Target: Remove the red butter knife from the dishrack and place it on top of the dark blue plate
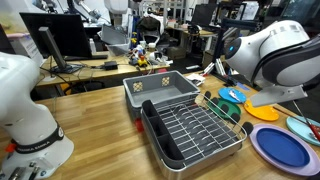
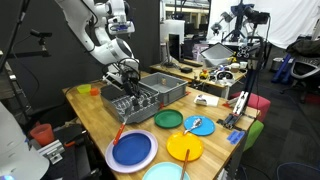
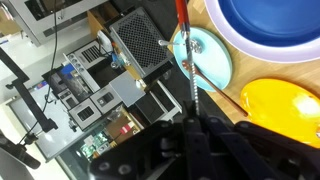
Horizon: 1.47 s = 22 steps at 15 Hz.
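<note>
One knife (image 3: 181,30) shows in the wrist view with a red handle and a thin, serrated metal blade. It runs from the fingertips of the gripper (image 3: 192,122) up to the frame's top edge, and the dark fingers close together around its lower end, pinching it. In an exterior view the gripper (image 2: 128,78) hangs well above the table, beside the single dishrack (image 2: 135,102) on the plates' side. The knife's red handle shows there, below the gripper.

The dishrack (image 1: 200,128) is a rectangular silver wire grid with a black compartment along one long side. One grey plastic tub (image 1: 160,90) with perforated walls sits just beside it.

Five round plates lie flat on the wooden table (image 2: 90,110):
- the dark blue plate (image 2: 133,150), large with a raised rim and a bare face
- a green plate (image 2: 168,119)
- a light blue plate (image 2: 198,126) carrying a pale utensil
- a yellow plate (image 2: 185,150)
- a pale blue plate (image 2: 165,172), cut by the frame's bottom

The dark blue plate (image 1: 283,148) lies near the table's edge, apart from the rack, with a strip of bare wood between them
</note>
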Available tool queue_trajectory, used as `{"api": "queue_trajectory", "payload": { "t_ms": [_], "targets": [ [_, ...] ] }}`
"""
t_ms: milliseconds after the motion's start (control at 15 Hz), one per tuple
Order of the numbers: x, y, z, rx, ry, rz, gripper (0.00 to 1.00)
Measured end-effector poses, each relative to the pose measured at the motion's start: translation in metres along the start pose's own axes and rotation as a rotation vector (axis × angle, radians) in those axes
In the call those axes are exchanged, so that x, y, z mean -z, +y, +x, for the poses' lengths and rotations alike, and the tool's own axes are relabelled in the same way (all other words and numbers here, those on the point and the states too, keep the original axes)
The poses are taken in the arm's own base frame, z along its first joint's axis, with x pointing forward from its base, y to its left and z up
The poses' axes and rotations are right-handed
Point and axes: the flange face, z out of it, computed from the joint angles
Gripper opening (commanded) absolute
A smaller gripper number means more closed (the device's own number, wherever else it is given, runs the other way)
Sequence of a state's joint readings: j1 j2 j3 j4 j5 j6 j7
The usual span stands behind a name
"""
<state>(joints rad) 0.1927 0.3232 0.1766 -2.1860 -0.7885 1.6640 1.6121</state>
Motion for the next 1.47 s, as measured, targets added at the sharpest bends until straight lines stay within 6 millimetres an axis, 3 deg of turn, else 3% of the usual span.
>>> {"api": "queue_trajectory", "payload": {
  "t_ms": [267, 933, 1133, 1467],
  "targets": [
    [-0.002, -0.014, 0.001, 0.021, -0.003, -0.024, 0.03],
    [-0.002, -0.015, 0.002, 0.018, -0.008, -0.028, 0.01],
    [-0.019, -0.019, 0.003, 0.012, -0.054, -0.050, 0.01],
    [-0.074, -0.043, 0.012, 0.035, -0.188, -0.095, 0.01]
  ]
}}
